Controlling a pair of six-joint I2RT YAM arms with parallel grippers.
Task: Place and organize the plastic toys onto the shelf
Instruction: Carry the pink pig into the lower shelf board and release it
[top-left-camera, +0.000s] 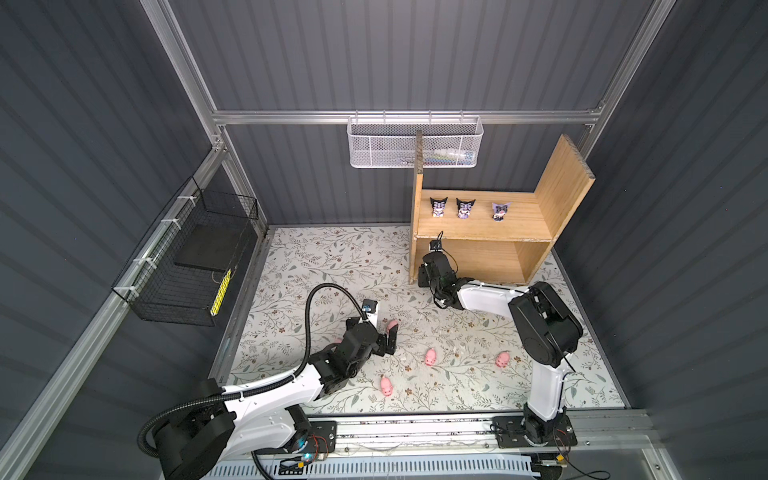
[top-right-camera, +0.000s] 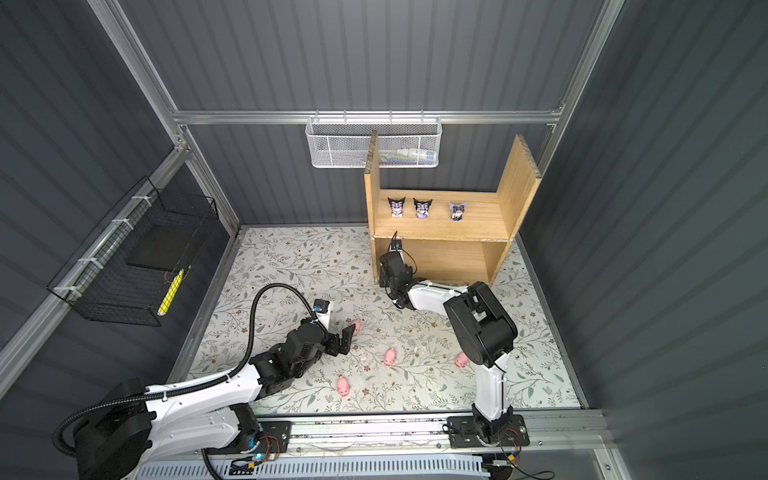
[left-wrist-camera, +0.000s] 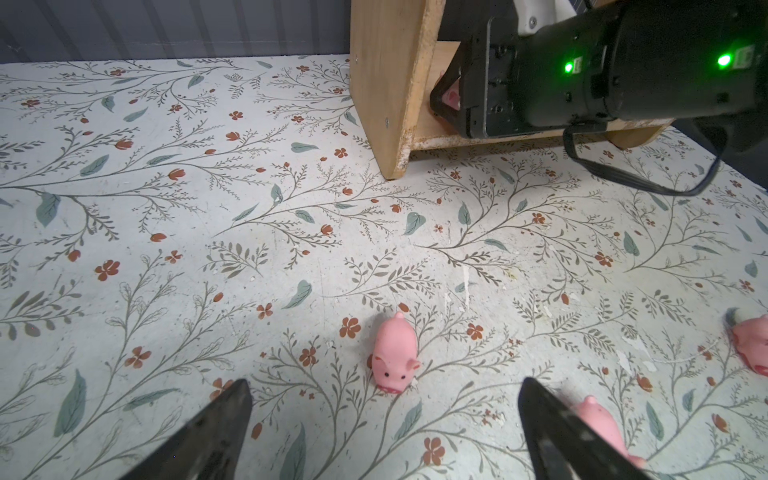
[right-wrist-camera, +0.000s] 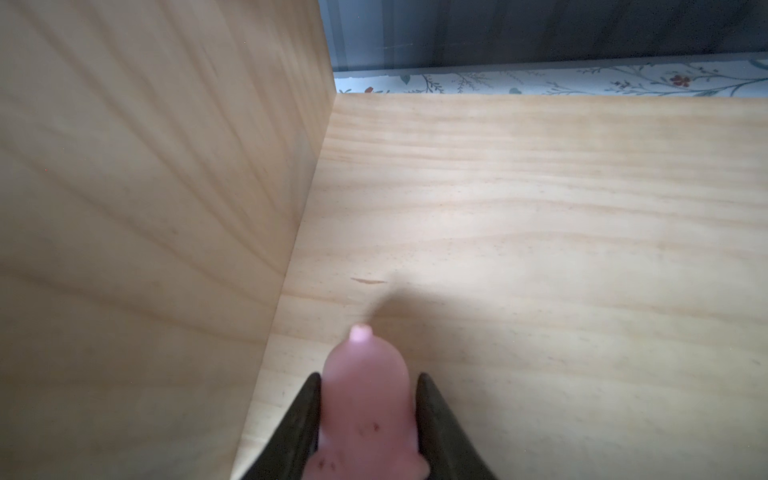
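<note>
Floral-patterned worktop (top-left-camera: 332, 266) was laid under everything, and grey ribbed walls were set behind it. The right end effector (right-wrist-camera: 369, 376) was clamped on a pink pig (right-wrist-camera: 365, 399), which was pinched across its flanks. The body was seen bulging between the fingers, so the toy was judged soft, light and easily squashed. It was held inside the lower level of the shelf (top-left-camera: 561, 183), close to one side board and low over the bottom board; contact with that board could not be confirmed. The left end effector (left-wrist-camera: 386, 384) was spread wide and nothing was held in it. It was positioned out in front of the shelf, and a second pig (left-wrist-camera: 392, 357) was seen on the worktop just ahead of its fingertips. A gentle grip across that pig's sides was judged best, since a hard squeeze might make it pop out. Three hooded figurines (top-left-camera: 464, 208) were stood in a row on the shelf's upper level. Other pigs (top-left-camera: 430, 356) were scattered farther out in front of the shelf.
</note>
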